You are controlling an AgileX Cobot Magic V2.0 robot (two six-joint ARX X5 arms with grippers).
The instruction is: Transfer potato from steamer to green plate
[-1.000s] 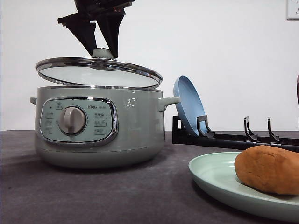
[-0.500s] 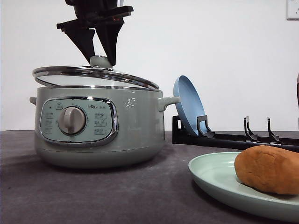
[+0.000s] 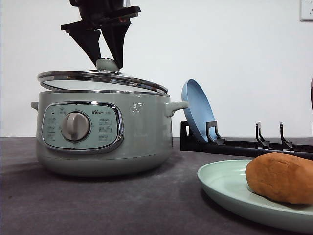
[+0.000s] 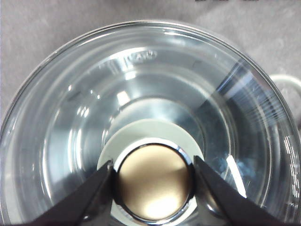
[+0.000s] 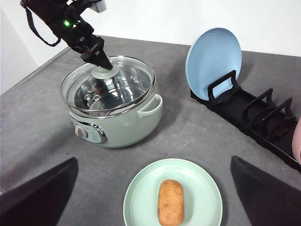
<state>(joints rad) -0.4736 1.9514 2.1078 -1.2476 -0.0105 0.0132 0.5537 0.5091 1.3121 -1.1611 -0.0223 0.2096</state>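
Orange-brown potato (image 5: 170, 208) x1 | green plate (image 5: 141, 197) x1 | steamer (image 5: 122, 127) x1

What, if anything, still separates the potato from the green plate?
Nothing visible: the potato already lies on the green plate. The left end effector grips the lid knob, holding it over the steamer.

A dark grey table (image 5: 197, 136) is seen. On it are set the steamer (image 5: 115, 120), the green plate (image 5: 202, 193) and a black dish rack (image 5: 254, 120).
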